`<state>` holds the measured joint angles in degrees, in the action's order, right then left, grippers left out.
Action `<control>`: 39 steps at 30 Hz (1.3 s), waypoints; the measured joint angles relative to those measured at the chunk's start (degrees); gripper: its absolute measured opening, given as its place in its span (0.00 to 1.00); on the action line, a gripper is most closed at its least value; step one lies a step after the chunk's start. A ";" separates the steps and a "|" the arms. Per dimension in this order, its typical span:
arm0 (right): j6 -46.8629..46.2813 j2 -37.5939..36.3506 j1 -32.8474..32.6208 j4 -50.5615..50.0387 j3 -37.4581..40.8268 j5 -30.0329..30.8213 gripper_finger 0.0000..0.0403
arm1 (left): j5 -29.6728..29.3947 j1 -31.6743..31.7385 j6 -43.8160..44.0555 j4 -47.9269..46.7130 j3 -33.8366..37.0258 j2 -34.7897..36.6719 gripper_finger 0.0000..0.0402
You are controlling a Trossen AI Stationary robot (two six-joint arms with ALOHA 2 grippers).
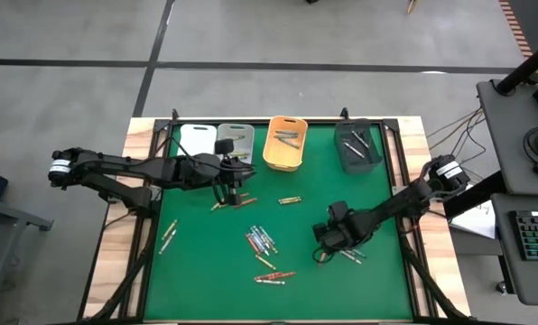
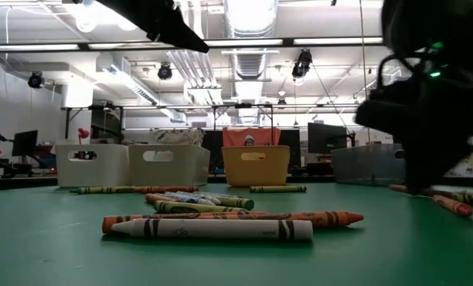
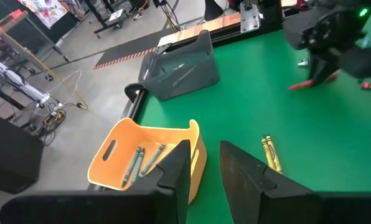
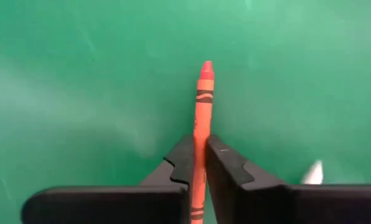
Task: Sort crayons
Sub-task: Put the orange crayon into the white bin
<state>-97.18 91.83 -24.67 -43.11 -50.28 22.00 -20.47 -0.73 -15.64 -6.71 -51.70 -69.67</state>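
Crayons lie scattered on the green mat: a cluster in the middle (image 1: 262,242), a yellow pair (image 1: 290,199), some at the left (image 1: 168,236), and several near the low camera (image 2: 213,226). My right gripper (image 1: 322,250) is low over the mat at the right of the middle, shut on a red crayon (image 4: 202,106). My left gripper (image 1: 230,191) hangs over the mat in front of the grey bin. In its wrist view (image 3: 204,171) its fingers stand apart with nothing between them. My right gripper pinches the red crayon's shaft (image 4: 200,144) between its two fingers. The crayon lies along the fingers, its pointed tip (image 4: 206,67) sticking out ahead of them. The fingers point down at the mat. I cannot tell whether the crayon is clear of the mat.
Four bins stand in a row along the far edge: white (image 1: 197,140), grey (image 1: 236,139), orange (image 1: 284,143) with crayons inside, and dark (image 1: 357,145) with crayons inside. More crayons lie beside my right gripper (image 1: 350,255).
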 joint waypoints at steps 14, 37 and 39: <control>36.48 -9.11 5.60 20.88 0.29 11.31 0.02 | 11.89 0.00 7.83 11.36 8.78 0.00 0.17; 97.06 -5.61 31.80 114.85 13.69 -41.09 0.02 | 24.52 4.15 12.37 45.36 12.21 -7.33 0.41; 96.71 -4.36 32.81 114.99 12.27 -43.51 0.02 | 24.58 4.70 13.54 45.25 11.20 -9.26 0.45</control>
<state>-0.48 87.47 8.14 71.88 -38.01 -21.52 4.11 3.97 -2.10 38.55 -40.50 -78.93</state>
